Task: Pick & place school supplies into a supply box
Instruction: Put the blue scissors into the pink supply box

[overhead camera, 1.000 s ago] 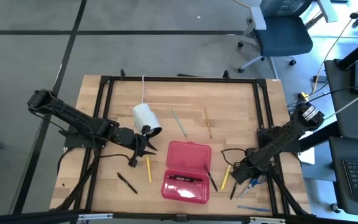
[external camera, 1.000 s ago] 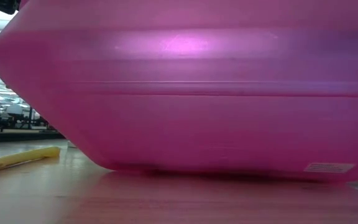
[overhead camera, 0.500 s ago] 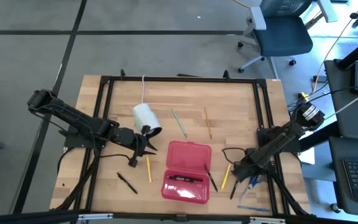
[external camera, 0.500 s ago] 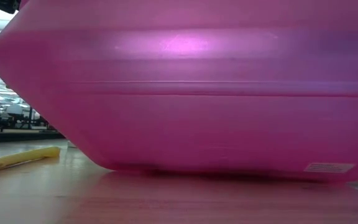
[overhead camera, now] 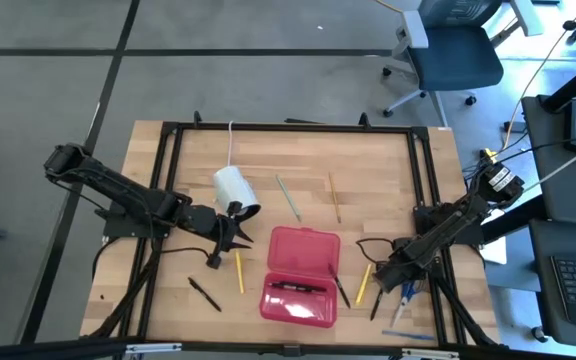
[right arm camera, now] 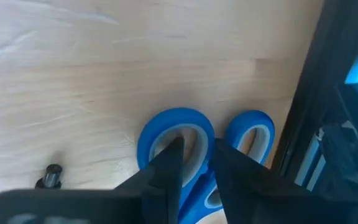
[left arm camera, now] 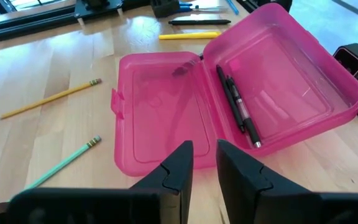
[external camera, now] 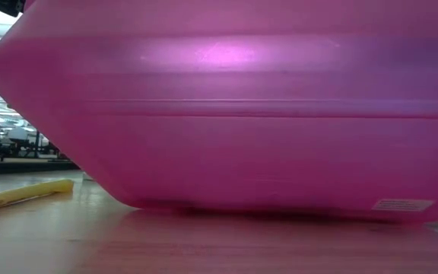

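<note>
Right hand down low at the right near corner of the tabletop, fingers drawn nearly together over one blue loop of the scissors, one tip inside the ring. Gripping or merely poised over the handle? Cannot tell. Lying flat on the wood, those scissors, hard beside the dark frame rail. Just beside them, a small black pen end. From above, right hand low over the scissors, with a yellow pencil and a black pen between it and the supply box.

Left hand parked left of the supply box, near the white cylinder, fingers close together with a slim gap, holding nothing. Straight ahead in the left wrist view, supply box lying open, lid flat on the wood, two black pens resting inside the deeper half. Outside the box, far of it: a green pencil and a wood-coloured pencil. Left of it: another yellow pencil and one more black pen. Low view filled almost wholly by the pink wall of the supply box.
</note>
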`<action>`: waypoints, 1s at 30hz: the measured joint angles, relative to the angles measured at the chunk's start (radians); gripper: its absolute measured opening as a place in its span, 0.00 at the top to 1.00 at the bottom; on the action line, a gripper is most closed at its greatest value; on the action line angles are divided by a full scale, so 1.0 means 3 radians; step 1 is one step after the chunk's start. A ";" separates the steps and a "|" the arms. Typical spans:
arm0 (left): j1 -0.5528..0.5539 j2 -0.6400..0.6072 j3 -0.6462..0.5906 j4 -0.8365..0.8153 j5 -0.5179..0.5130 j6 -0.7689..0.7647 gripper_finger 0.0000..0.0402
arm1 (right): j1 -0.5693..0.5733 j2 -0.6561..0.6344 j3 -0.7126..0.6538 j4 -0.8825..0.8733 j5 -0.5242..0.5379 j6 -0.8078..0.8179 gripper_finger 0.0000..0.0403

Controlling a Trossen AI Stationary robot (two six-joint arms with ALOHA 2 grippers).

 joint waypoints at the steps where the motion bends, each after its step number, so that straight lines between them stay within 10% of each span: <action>1: 0.0000 0.0000 0.0000 0.0000 0.0000 -0.0002 0.83 | 0.0002 0.0000 0.0000 0.0007 0.0028 -0.0008 0.80; 30: 0.0000 0.0000 0.0001 0.0003 0.0000 -0.0265 0.84 | 0.0004 0.0009 0.0065 0.0025 0.0338 -0.0737 0.90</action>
